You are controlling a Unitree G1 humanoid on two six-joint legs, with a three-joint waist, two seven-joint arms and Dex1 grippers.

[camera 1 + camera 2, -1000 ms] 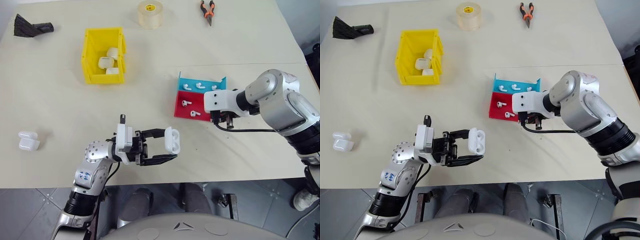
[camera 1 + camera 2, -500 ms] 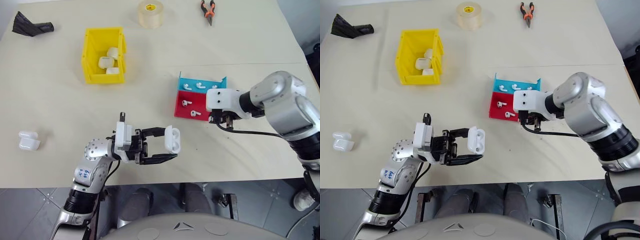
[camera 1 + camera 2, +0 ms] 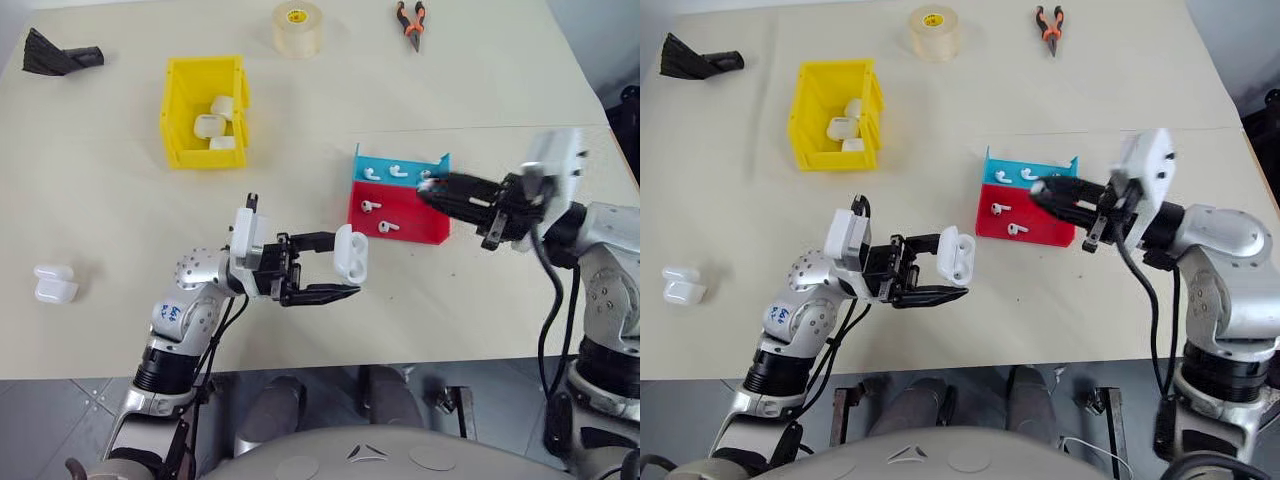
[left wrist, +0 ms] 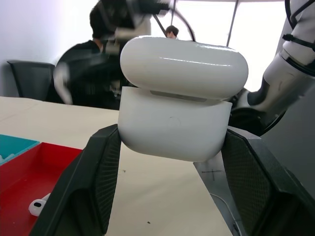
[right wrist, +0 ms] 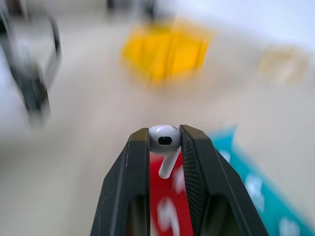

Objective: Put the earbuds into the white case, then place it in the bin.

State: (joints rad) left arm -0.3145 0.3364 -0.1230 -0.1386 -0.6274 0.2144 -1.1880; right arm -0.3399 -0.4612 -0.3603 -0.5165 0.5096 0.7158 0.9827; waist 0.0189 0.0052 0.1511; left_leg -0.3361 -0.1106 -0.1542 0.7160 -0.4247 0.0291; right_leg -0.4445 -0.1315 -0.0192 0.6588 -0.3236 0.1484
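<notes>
From my console: a roll of clear tape (image 3: 300, 28) with a yellow core label lies flat at the far edge of the table (image 3: 480, 90). Right of it I see orange-handled pliers (image 3: 412, 22), handles toward the far edge. A black nozzle-shaped object (image 3: 60, 55) rests at the far left corner. Mid-table stands a shallow red and blue tray (image 3: 395, 215). In the left wrist view I make out a person (image 4: 98, 54) in dark clothing beyond the table, blurred.
</notes>
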